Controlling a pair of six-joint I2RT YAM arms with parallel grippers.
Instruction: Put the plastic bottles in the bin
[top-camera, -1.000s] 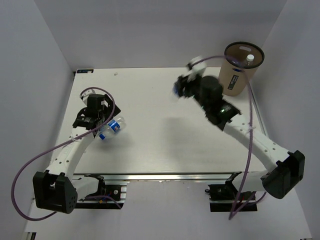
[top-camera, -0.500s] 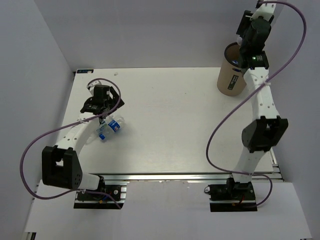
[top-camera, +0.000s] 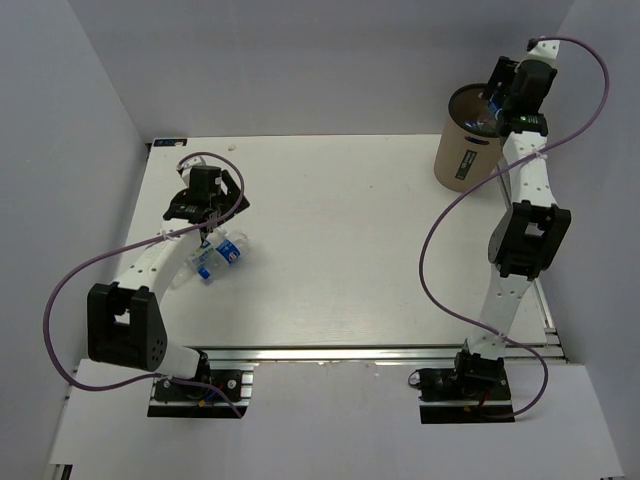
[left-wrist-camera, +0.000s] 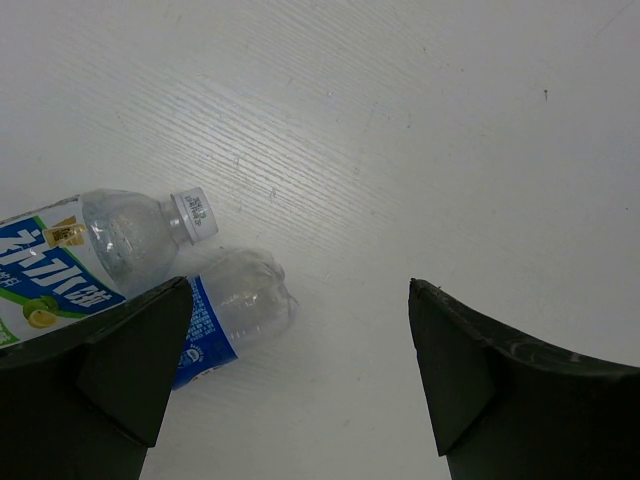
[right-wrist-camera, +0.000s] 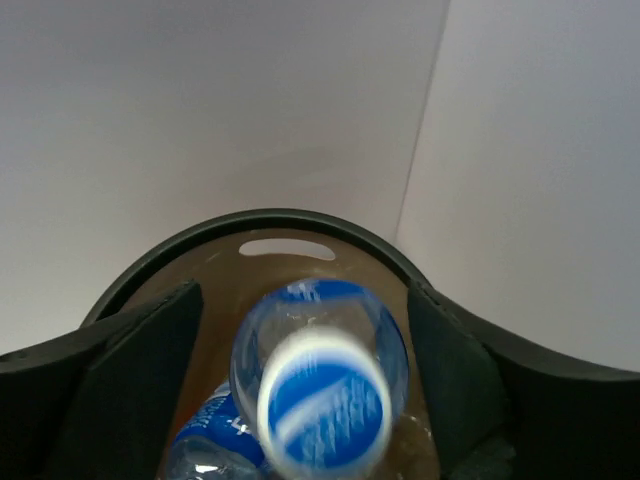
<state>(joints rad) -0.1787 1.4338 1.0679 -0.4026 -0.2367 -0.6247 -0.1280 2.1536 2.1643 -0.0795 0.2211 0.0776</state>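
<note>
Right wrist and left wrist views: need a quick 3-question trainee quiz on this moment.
1. True or false: the left end effector is open and empty, while a white-capped clear plastic bottle and a blue-labelled clear bottle lie on the white table.
2. The blurred clear plastic bottle between the right end effector's open jaws is over: A the table, B the tan cylindrical bin, C a shelf.
3. Fill in: another bottle lies ___ the bin.
Key: 1 true; 2 B; 3 inside.
</note>
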